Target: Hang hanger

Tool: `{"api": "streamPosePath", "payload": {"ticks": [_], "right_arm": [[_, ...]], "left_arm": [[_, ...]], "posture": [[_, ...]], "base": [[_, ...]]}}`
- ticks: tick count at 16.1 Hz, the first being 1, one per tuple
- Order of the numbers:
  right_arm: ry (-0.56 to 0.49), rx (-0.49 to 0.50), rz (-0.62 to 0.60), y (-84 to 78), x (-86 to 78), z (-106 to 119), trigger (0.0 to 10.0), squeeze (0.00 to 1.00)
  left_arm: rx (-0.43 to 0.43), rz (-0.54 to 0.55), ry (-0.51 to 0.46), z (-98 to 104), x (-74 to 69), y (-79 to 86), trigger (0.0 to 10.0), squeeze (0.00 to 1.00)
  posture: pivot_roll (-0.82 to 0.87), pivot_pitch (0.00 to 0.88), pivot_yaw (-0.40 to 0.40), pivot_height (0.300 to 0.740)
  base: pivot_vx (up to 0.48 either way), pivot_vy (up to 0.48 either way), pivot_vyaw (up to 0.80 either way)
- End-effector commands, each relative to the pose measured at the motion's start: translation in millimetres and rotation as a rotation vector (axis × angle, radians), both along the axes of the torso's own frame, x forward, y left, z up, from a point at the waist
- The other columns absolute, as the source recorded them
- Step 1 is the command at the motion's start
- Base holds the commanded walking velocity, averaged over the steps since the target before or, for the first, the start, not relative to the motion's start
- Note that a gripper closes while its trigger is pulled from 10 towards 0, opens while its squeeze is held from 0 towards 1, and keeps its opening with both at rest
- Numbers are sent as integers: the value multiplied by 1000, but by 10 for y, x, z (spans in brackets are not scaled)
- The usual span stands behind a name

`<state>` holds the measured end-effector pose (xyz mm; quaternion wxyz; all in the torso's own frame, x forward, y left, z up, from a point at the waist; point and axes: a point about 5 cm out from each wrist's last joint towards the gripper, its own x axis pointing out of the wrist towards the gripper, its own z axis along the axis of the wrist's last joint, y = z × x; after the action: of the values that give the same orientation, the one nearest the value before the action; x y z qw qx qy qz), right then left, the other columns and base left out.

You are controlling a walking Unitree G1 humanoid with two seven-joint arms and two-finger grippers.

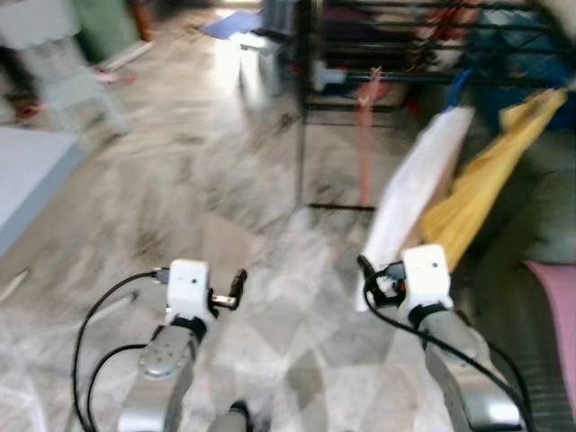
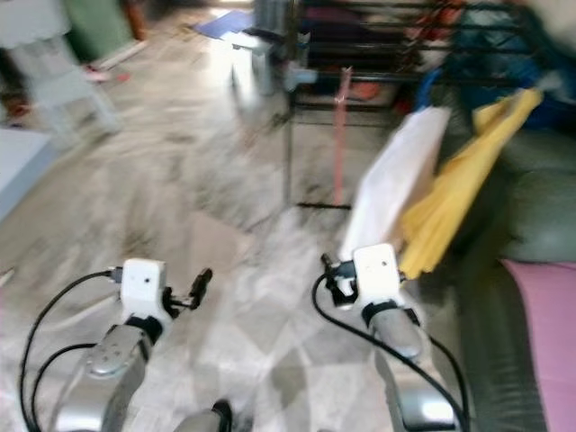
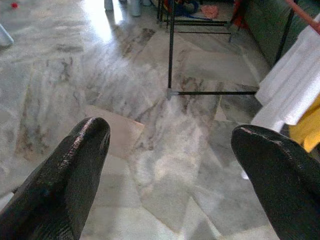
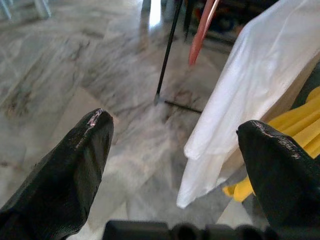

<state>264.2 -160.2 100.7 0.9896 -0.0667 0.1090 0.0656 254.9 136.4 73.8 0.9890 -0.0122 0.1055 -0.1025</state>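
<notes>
Approaching the black clothes rack [image 1: 310,108] over marble floor [image 3: 150,150], left gripper [image 3: 170,165] and right gripper [image 4: 175,160] both spread wide and empty; hanger not discernible; next, closing in on white garment [image 4: 240,95].

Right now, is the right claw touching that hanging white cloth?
Apart. Right wrist view: white cloth hangs beyond the open right gripper, floor visible between.

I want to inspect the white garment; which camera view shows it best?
The right wrist view: the white garment is near and sharp there. Both eye views show it blurred beside the yellow garment; the left wrist view shows its edge.
</notes>
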Motion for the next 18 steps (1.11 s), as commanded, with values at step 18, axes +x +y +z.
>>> {"api": "streamPosePath", "payload": {"ticks": [18], "right_arm": [[30,20,22,58,2,-28,10000,0]], "left_arm": [[-10,110,12,-5,-10,93,10000,0]], "posture": [[-45,167,-18,740]], "base": [[0,0,800]]}}
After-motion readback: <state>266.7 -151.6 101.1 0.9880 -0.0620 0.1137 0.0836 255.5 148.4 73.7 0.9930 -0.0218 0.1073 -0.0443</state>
